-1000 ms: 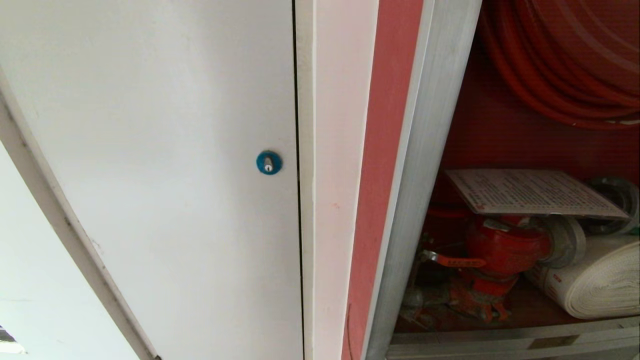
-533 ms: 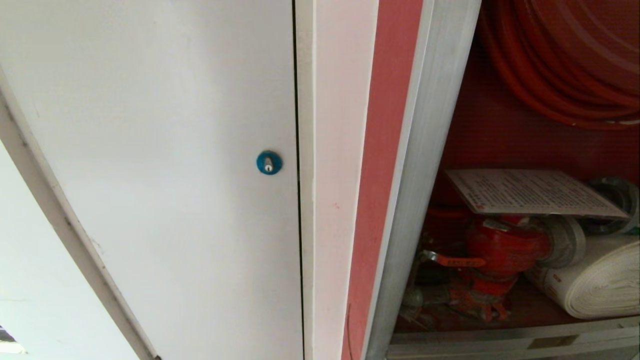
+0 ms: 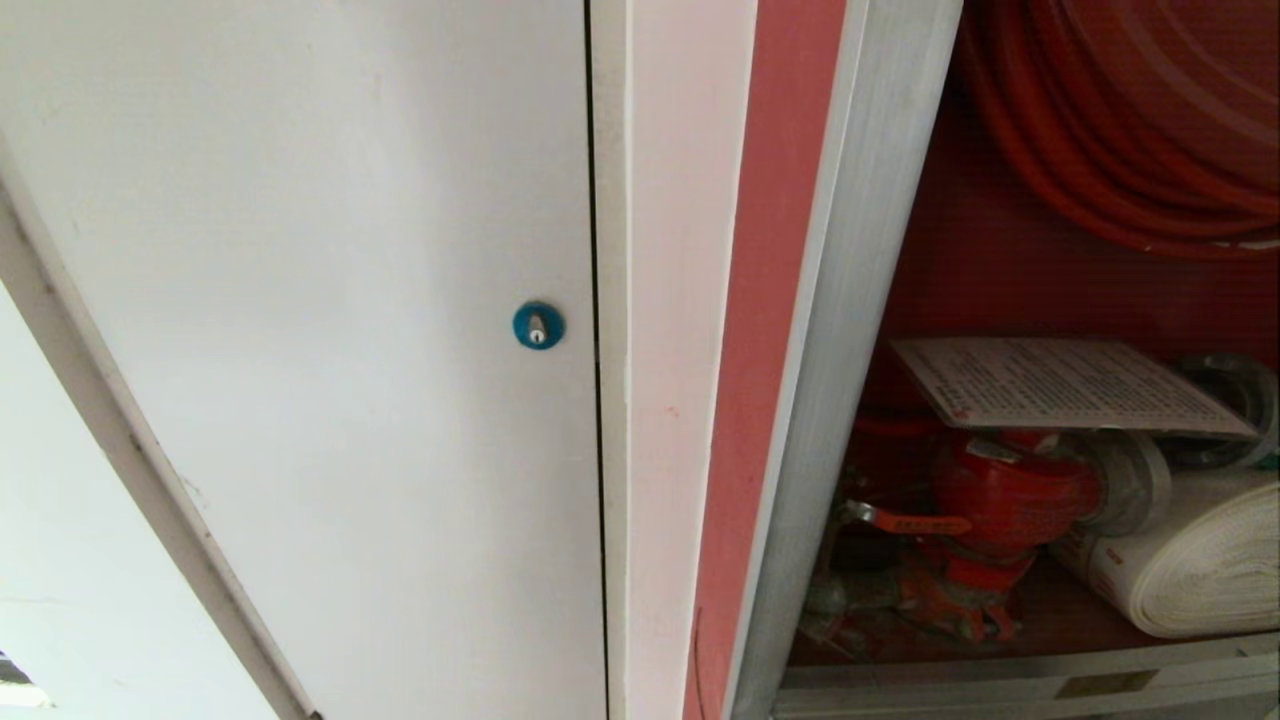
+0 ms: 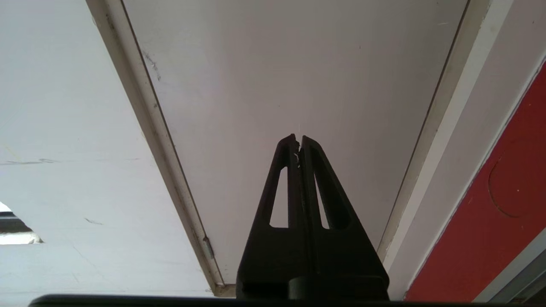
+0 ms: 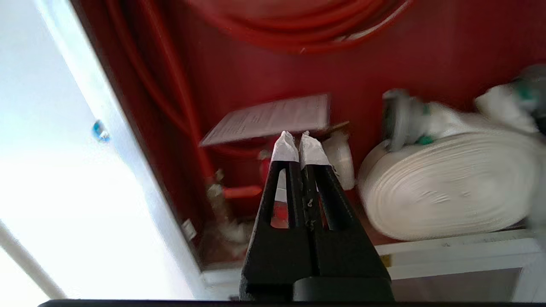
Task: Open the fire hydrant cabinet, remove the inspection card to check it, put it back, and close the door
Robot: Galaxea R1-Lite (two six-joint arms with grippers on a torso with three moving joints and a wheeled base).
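The inspection card [image 3: 1065, 385] lies flat on top of the red valve [image 3: 1010, 495] inside the open fire hydrant cabinet [image 3: 850, 330], exactly where it lay a second ago; you have nothing lifted yet. Your right gripper [image 5: 299, 143] points at the card's near edge with fingers pressed together, empty. The card looks thin, white, densely printed. Your left gripper [image 4: 297, 140] sits parked, closed, facing the white door [image 4: 298, 76].
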